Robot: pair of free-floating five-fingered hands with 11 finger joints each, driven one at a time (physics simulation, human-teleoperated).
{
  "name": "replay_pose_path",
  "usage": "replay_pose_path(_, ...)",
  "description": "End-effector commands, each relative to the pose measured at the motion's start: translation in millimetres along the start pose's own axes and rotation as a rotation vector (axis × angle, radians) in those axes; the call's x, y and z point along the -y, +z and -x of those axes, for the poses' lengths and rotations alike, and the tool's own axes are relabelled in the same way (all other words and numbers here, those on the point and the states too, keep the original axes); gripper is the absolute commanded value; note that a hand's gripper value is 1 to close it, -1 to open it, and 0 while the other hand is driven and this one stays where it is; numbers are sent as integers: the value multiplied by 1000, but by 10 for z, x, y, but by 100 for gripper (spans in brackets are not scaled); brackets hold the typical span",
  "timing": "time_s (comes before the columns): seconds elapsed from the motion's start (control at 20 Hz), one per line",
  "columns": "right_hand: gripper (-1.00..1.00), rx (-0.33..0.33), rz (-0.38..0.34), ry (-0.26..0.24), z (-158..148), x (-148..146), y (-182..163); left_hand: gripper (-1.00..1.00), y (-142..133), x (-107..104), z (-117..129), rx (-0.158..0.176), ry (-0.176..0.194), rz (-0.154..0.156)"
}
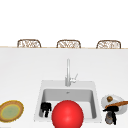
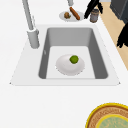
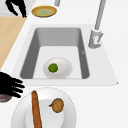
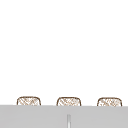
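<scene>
Two plates flank the sink (image 1: 40,100); red ball (image 1: 67,114) blocks its front.

In the front view a large red sphere (image 1: 67,114) stands before the grey sink basin (image 1: 67,95) and hides the basin's floor behind it; the picture's lower edge cuts the sphere off. The right hand (image 1: 111,110) covers the top of a small grey can (image 1: 109,118), so the way its fingers sit on the can cannot be told. In the right side view that can (image 3: 4,98) is a sliver at the left edge. The round yellow-rimmed woven plate (image 2: 110,117) is cut by the lower edge in the left side view. The left hand (image 2: 123,35) is cut by the right edge there.
</scene>
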Motion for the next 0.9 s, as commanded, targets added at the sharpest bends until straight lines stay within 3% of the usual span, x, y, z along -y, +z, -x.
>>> replay_pose_path(0.0,-100,15,-19,13,68,12,-125,0,0,0,0,0,0,0)
replay_pose_path(0.45,-100,62,-167,-53,128,34,-254,0,0,0,0,0,0,0)
replay_pose_path(0.6,-100,64,-155,-78,103,30,-184,0,0,0,0,0,0,0)
replay_pose_path(0.85,-100,64,-78,-63,57,-11,-59,0,0,0,0,0,0,0)
